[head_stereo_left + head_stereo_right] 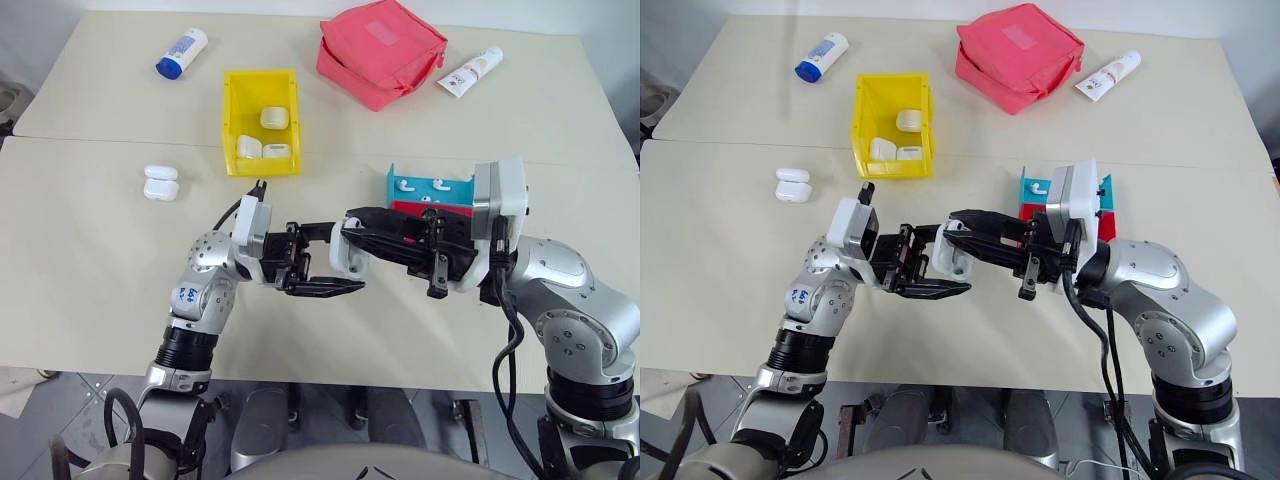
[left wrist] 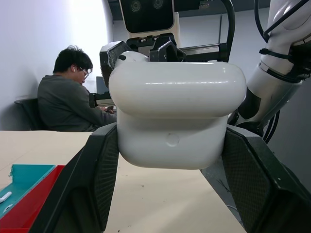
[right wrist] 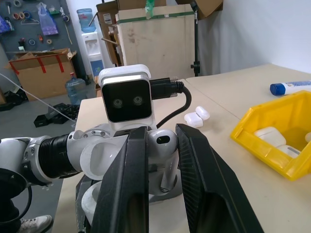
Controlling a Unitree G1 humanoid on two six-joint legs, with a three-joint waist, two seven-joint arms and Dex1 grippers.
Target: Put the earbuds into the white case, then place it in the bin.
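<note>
Case: small, glossy white case (image 1: 354, 255) with rounded corners, lid swung open, held up over the table (image 1: 90, 290) between the two arms.
Left gripper: left gripper (image 1: 330, 285) has its black fingers clamped on the sides of the case body.
Earbud: a tiny white earbud (image 3: 163, 141) sits pinched at the case opening.
Right gripper: right gripper (image 3: 163, 145) reaches in from the other side, its fingers closed on that earbud just above the case.
Bin: the yellow bin (image 1: 234, 110) stands further back on the table, well apart from the held case, with three white cases inside.
Trays: blue tray (image 1: 405, 186) with loose earbuds behind the right wrist.
Spare case: one more (image 1: 160, 182) lies left of the bin.
</note>
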